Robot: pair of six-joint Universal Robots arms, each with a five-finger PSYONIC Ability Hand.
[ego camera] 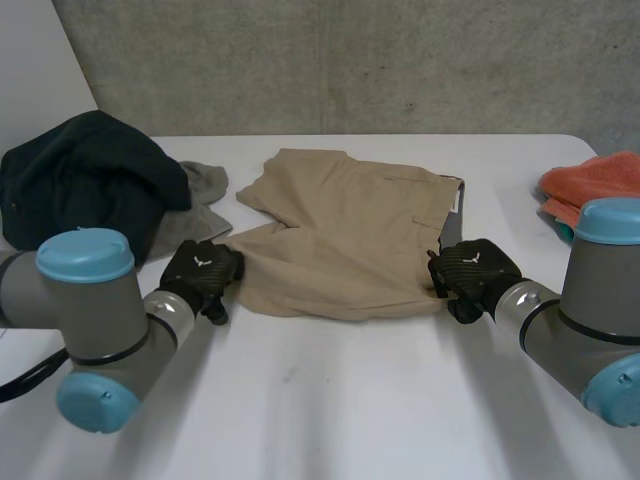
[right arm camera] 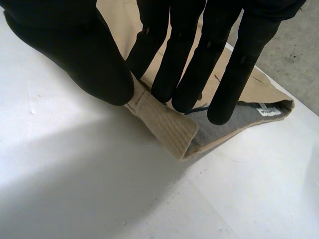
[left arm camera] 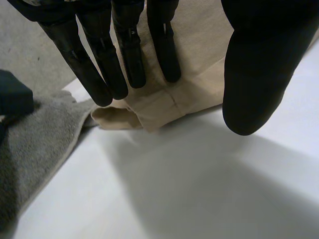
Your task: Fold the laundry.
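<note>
We can read nothing: the white label [right arm camera: 269, 112] in the waistband of the shorts [right arm camera: 162, 124] is too small.

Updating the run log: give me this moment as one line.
shorts lying on table | left hand open over leg hem | right hand pinching waistband corner

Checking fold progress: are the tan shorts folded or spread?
Spread: shorts lie flat, both legs apart; right hand pinches only the waistband corner.
</note>
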